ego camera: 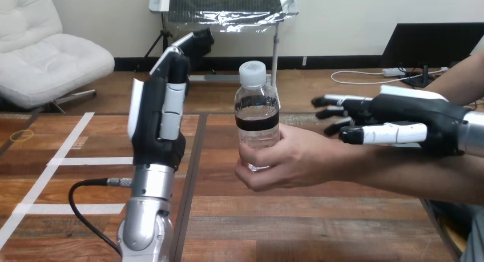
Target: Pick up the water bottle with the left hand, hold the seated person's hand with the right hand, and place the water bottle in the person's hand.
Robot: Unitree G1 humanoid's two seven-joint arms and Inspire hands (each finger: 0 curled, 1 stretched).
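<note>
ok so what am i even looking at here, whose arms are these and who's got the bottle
This is one picture from a camera on a humanoid robot's head, looking down across a wooden table. The silver arms are the robot's own. Its left robot hand is raised with straight fingers, apart from the water bottle. A seated person's hand, coming from the right, grips that bottle upright above the table. The right robot hand stretches out with straight fingers just over the person's forearm; whether they touch is unclear. White tape lines mark the table.

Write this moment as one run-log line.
bottle: upright in person's hand | left hand: open, apart from bottle | right hand: open, over person's wrist
</note>
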